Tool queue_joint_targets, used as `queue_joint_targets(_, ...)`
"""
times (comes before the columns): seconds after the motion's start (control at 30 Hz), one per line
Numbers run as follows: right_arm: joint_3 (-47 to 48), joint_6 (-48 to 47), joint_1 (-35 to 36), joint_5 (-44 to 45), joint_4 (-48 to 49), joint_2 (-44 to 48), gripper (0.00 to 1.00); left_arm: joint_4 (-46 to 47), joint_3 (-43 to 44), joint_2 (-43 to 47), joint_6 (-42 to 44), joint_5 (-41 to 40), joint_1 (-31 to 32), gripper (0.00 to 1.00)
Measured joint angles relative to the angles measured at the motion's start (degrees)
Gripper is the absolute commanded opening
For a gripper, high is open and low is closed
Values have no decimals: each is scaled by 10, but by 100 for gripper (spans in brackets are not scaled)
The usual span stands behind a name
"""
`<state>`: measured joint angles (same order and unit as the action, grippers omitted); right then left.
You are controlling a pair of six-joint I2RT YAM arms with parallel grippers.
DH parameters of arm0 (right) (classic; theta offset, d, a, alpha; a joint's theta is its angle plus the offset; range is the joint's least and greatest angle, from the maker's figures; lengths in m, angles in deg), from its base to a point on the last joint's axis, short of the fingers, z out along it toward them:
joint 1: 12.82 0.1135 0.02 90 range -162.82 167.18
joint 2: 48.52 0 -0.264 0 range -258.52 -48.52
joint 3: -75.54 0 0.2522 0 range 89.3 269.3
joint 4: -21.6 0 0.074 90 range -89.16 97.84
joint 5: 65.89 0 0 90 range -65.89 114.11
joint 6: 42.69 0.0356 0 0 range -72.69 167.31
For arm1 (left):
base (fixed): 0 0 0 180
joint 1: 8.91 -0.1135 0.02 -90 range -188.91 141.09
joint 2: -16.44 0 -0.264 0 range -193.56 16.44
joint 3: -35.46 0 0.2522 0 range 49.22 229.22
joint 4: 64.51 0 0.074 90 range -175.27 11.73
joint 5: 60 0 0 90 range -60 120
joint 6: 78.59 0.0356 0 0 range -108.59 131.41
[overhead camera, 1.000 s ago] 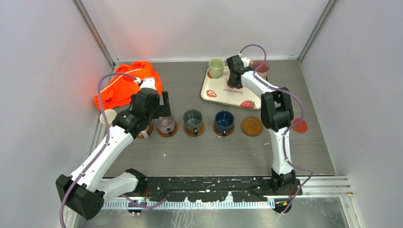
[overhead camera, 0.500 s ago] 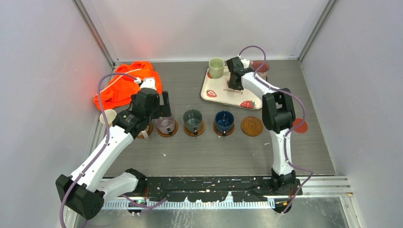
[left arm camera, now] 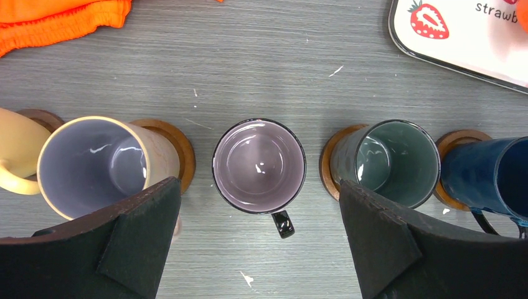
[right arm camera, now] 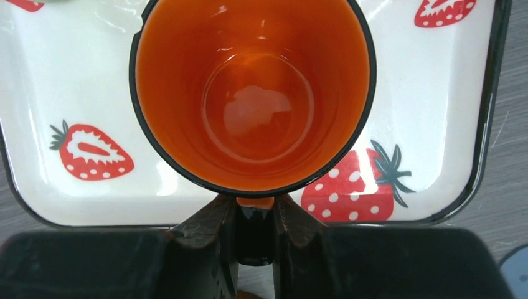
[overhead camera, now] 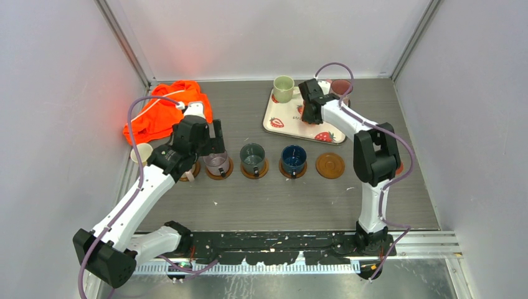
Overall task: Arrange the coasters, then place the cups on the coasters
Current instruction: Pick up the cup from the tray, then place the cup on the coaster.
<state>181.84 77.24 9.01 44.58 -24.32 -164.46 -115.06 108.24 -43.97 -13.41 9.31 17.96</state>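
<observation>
Orange cup (right arm camera: 252, 93) pinched at handle by right fingers (right arm camera: 205, 233); left fingers (left arm camera: 140, 227) spread; five cups (left arm camera: 258, 165) beneath.

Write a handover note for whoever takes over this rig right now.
Left pincer: open, above the lilac-grey mug, holding nothing.
Right pincer: shut on the orange mug by its handle, over the strawberry tray.
Done: cream mug, lilac-grey mug, grey-green mug and navy mug each stand on a coaster, in one row.
Left: orange mug to the empty wood coaster at the row's right end. The pale green mug and pink mug at the tray need coasters.
</observation>
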Motion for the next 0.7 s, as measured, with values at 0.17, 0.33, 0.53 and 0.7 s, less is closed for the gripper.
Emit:
queue_joint_targets(0.17,-22,2,6,6,0,28,0,1,0,0,-3,8,0,100)
queue_joint_targets(0.33,-45,4,10,20,1,54,1,1,0,0,-3,13,0,100)
queue_joint_targets(0.53,-104,15,12,42,-11,125,1,1,0,-2,-3,19,0,100)
queue_joint_targets(0.7,-169,32,12,57,-21,214,1,2,0,-3,-3,24,0,100)
